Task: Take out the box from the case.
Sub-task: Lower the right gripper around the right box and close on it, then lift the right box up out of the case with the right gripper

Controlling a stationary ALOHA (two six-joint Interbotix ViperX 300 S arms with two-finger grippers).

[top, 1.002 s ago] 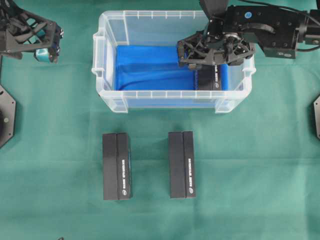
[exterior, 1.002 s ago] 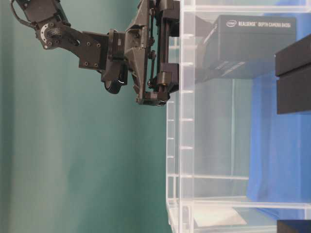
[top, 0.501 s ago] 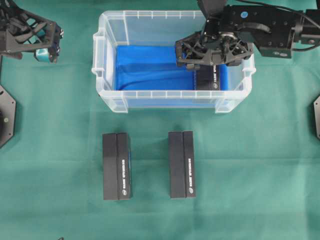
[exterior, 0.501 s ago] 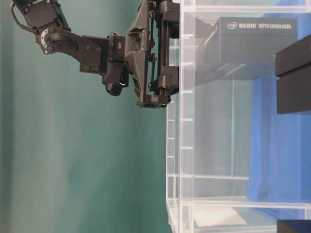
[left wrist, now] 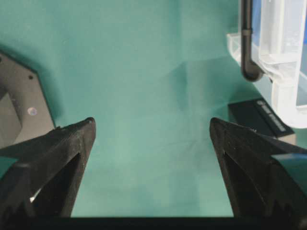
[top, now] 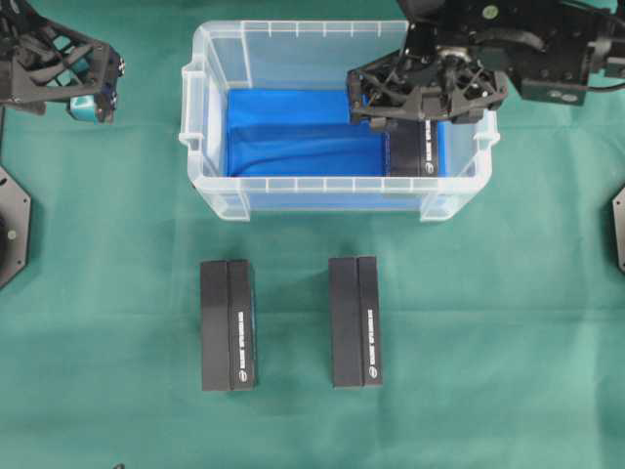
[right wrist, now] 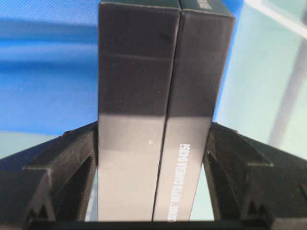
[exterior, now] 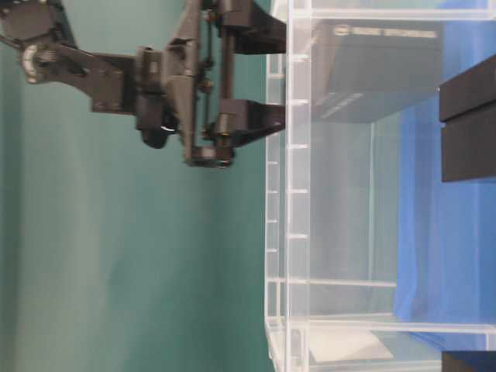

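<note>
The case (top: 332, 183) is a clear plastic bin lined with a blue sheet (top: 293, 137). At its right end a black box (top: 414, 151) stands on end inside the walls, lifted off the sheet. My right gripper (top: 418, 117) is shut on it from above. In the right wrist view both fingers (right wrist: 72, 158) press the box (right wrist: 158, 96) on its two sides. The table-level view shows the gripper (exterior: 279, 77) at the case's rim and the box (exterior: 380, 74) behind the clear wall (exterior: 298, 232). My left gripper (top: 90, 96) hangs open and empty at the far left (left wrist: 152, 124).
Two more black boxes (top: 228, 324) (top: 355, 321) lie flat on the green cloth in front of the case. One of them (left wrist: 261, 122) shows in the left wrist view beside the case's corner (left wrist: 288, 72). A dark base plate (top: 12, 225) sits at the left edge.
My right gripper has risen with the box in it, so the box has come up from the blue sheet toward the rim. The left arm has not moved.
</note>
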